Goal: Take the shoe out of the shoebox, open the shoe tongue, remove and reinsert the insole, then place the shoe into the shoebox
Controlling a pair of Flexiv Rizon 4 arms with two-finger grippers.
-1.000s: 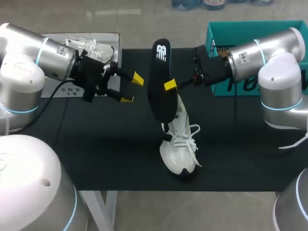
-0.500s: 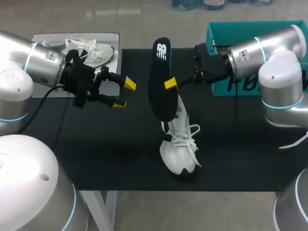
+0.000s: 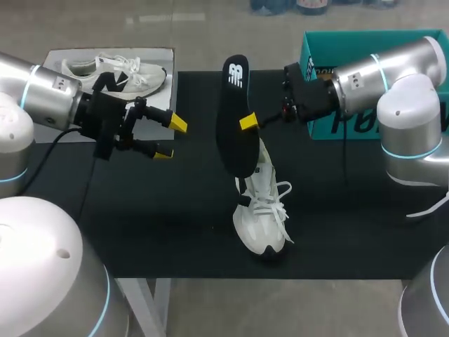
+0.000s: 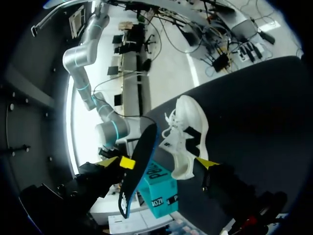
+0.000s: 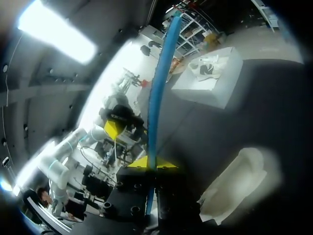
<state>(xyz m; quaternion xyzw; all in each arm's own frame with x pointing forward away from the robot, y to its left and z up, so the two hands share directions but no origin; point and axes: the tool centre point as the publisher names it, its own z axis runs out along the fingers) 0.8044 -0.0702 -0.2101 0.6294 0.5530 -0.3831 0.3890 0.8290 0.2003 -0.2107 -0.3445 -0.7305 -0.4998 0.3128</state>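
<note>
One insole (image 3: 233,119), black with a blue underside, is out of the shoe and is held nearly level over the mat, logo end toward the far side. Right gripper (image 3: 244,125) is clamped on its long edge about mid-length. The right wrist view confirms it: the insole's blue edge (image 5: 155,98) runs straight out of the pinch between the two yellow tips (image 5: 164,164).

White shoe (image 3: 263,210) sits on its sole on the black mat (image 3: 161,225), toe toward the near edge, laces loose. From the head view the insole's near end overlaps the heel opening; can't tell if they touch. In the left wrist view the insole (image 4: 138,166) and shoe (image 4: 188,139) read as side by side.

Left gripper (image 3: 172,139) hovers above the mat, well apart from the insole on its left side. Its fingers are spread wide with nothing between them, pointing at the insole.

Teal shoebox (image 3: 365,42) is at the far right corner, behind the right arm (image 3: 379,77). It also shows past the insole in the left wrist view (image 4: 159,188).

Far left corner: white box (image 3: 161,53) with a second white shoe (image 3: 126,70) lying in it, also seen from the right wrist (image 5: 210,81).
</note>
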